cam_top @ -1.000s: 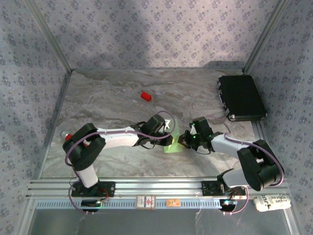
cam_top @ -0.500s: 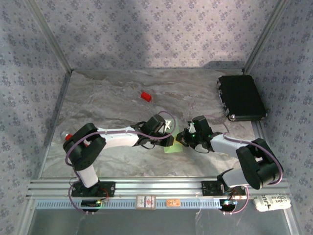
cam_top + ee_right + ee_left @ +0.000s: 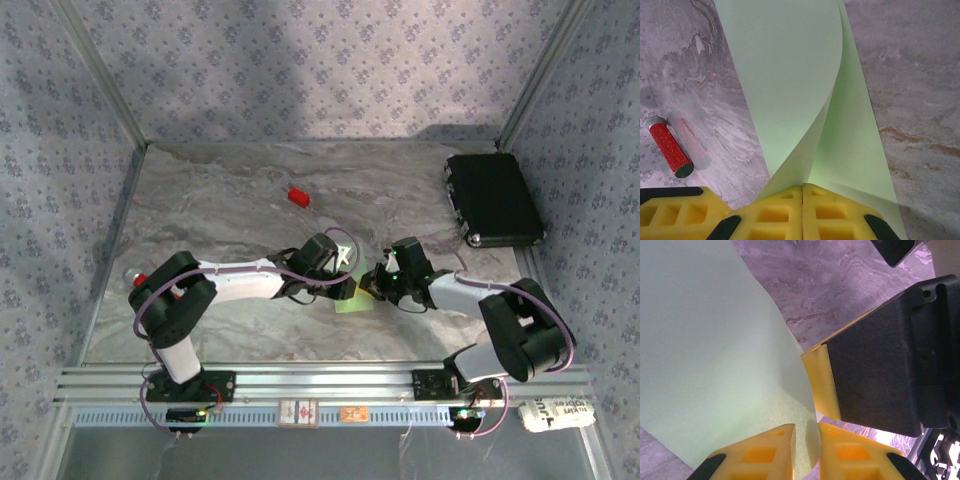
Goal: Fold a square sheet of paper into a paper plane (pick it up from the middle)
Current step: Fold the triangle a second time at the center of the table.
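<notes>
The square sheet of paper [image 3: 352, 303] is pale green and bent into a curl between my two grippers at the table's middle front. My right gripper [image 3: 802, 187] is shut on one edge of the sheet [image 3: 790, 65], and two layers fan out from its closed pads. My left gripper [image 3: 806, 432] stands slightly open. A corner of the sheet [image 3: 715, 355] hangs loose in the narrow gap between its fingers. The two grippers nearly meet in the top view, left [image 3: 345, 285] and right [image 3: 375, 282]. The right gripper's yellow pad [image 3: 820, 382] is close ahead in the left wrist view.
A small red object [image 3: 298, 196] lies on the marble table behind the grippers and also appears to the left of the paper [image 3: 670, 147]. A black case [image 3: 493, 198] sits at the back right. Patterned walls enclose the table.
The right gripper has barely moved, and the paper keeps much the same shape. The left gripper's jaws have eased apart a little.
</notes>
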You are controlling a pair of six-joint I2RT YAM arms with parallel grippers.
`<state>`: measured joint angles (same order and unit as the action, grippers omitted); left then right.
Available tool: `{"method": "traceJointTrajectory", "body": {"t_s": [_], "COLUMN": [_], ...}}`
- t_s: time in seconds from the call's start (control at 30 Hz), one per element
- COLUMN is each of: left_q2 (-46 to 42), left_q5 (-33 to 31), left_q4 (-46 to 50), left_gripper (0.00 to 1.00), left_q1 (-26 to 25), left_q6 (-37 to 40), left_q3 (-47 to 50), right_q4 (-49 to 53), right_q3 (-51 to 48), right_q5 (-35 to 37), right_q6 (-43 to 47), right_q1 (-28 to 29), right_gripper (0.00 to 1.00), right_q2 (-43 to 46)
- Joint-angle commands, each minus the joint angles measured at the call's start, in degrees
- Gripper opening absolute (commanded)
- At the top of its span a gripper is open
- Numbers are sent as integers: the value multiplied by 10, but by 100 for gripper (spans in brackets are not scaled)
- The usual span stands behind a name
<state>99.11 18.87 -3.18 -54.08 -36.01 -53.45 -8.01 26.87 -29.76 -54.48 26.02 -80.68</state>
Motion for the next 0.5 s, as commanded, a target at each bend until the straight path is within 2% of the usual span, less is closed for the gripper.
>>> {"method": "traceJointTrajectory", "body": {"t_s": [0.0,0.47], "left_q2": [-13,-7], "left_q5": [11,10], "left_q4": [2,6], "left_gripper": [16,1], "left_q1": [3,11], "left_q6": [11,18], "left_q3": [-9,-13], "right_q4": [-5,9], "right_q3": [1,-1], "right_q5": [-3,2], "right_q6": [-5,-1], "right_q1": [0,0], "right_gripper": [7,7], "right_q2": [-4,-4]}}
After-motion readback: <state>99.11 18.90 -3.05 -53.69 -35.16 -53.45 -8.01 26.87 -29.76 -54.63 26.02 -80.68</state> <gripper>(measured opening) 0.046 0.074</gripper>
